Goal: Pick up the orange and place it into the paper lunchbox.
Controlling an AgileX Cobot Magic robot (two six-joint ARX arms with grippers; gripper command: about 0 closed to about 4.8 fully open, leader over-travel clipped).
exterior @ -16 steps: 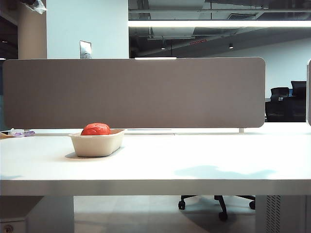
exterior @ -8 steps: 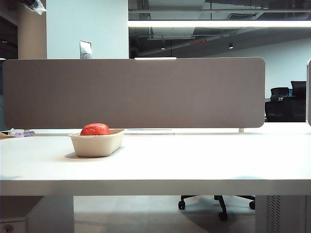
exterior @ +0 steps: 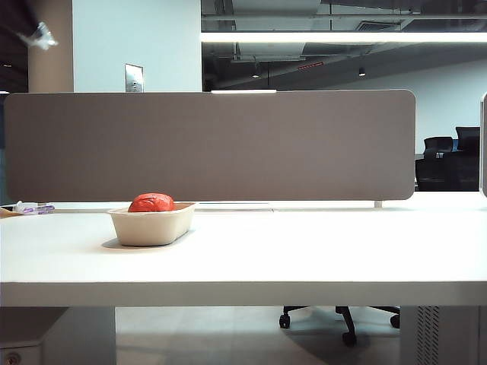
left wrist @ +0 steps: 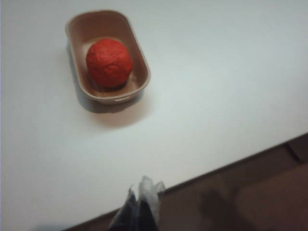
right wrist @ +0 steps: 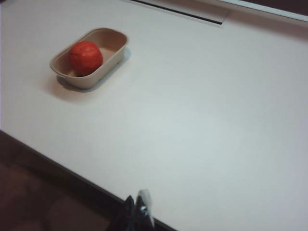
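Round red-orange wrinkled orange (left wrist: 109, 62) already inside shallow beige paper lunchbox (left wrist: 138, 61), at one end. Box long way points away from both arms. Left gripper (left wrist: 142, 202) pinched shut, empty, nearer. Right gripper (right wrist: 138, 208) shut, empty, well apart.

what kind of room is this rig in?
Most likely an open-plan office. A grey desk divider panel runs along the back of the white table, wheeled office chairs stand beyond it, and strip lights hang under an exposed ceiling.
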